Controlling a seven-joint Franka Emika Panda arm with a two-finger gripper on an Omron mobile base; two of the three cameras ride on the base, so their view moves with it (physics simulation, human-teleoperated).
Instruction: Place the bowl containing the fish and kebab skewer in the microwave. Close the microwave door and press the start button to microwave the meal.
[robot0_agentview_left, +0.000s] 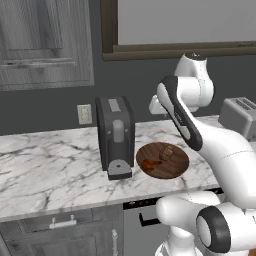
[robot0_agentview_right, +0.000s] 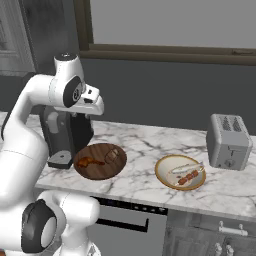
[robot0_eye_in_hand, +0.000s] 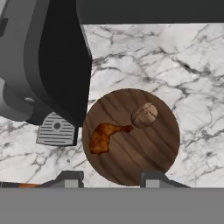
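- The claw (robot0_eye_in_hand: 109, 178) hangs above the marble worktop (robot0_agentview_right: 145, 145), its two dark fingertips (robot0_eye_in_hand: 70, 178) standing apart with nothing between them.
- Under it lies a dark wooden dish (robot0_eye_in_hand: 131, 136) holding a browned chicken leg (robot0_eye_in_hand: 105, 136) at 9 o'clock and a round bread roll (robot0_eye_in_hand: 144, 115) at 1 o'clock.
- A black coffee machine (robot0_agentview_left: 116, 136) stands at 9 o'clock of that dish, just beside it.
- The bowl (robot0_agentview_right: 180, 172), cream with a tan rim, sits on the worktop at 3 o'clock of the wooden dish, well apart.
- The pale fish (robot0_agentview_right: 184, 169) and the kebab skewer (robot0_agentview_right: 189, 177) lie side by side in it.
- A grey toaster (robot0_agentview_right: 228, 141) stands at 2 o'clock of the bowl, near it.
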